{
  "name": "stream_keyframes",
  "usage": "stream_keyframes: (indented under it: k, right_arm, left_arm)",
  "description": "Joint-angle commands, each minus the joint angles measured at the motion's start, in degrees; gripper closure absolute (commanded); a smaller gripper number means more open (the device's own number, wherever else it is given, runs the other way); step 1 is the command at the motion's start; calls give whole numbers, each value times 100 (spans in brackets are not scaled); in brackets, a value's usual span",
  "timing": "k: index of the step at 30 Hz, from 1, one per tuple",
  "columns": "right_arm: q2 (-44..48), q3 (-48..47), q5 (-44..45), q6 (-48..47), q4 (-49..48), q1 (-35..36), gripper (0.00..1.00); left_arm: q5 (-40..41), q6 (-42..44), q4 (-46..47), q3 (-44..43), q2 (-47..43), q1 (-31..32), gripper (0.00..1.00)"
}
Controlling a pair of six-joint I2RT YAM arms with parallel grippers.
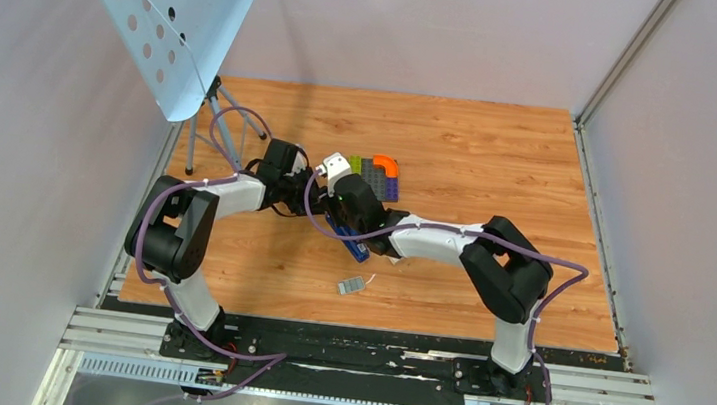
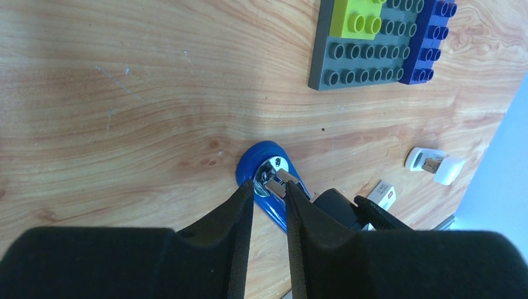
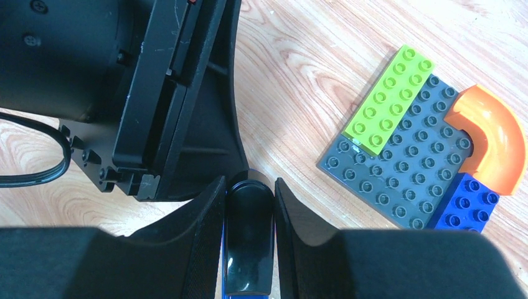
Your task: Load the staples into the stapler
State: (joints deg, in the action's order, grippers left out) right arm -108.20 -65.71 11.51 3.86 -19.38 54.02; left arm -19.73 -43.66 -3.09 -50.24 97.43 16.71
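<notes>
Stapler [image 2: 256, 161]: mid-table, beside block plate [image 2: 367, 56]. Your R gripper [image 3: 249, 187] is clenched on its black end. Your L gripper [image 2: 269, 187]: fingers near-closed over silver inside, grasp can't tell. Loose staples strip [image 1: 351, 285] lies nearer arm bases.

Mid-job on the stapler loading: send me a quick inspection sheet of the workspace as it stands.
Surface: wooden table, faint scratches, nothing spilled.
Job's things: stapler mid-table, silver inside showing; staples strip lying loose nearer the arm bases; small white box close to the stapler.
Clutter: block plate; white plastic bar.
Grippers: right gripper shut on the stapler's black top; left gripper narrow over the stapler's blue front end, grip unclear.
Cables: purple cables along both arms, one drooping between the wrists.
Surroundings: grey walls; blue perforated stand at the far left corner.
</notes>
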Motion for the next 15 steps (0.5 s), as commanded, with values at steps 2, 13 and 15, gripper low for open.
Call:
stream_keyframes:
  k: [2,13,15]
  right_arm:
    - [-179,142,-46,-329,786,-183,100]
    - [-135,252,-300,-359,716,-326,100]
    - [-123,296,-335,-352,670,-343,100]
  left_arm:
    - [712,-97,66,-206,-190,-181,73]
    - [551,-318,511,31,-150,-274,86]
    - [573,-291,482,36,-175,-282,89]
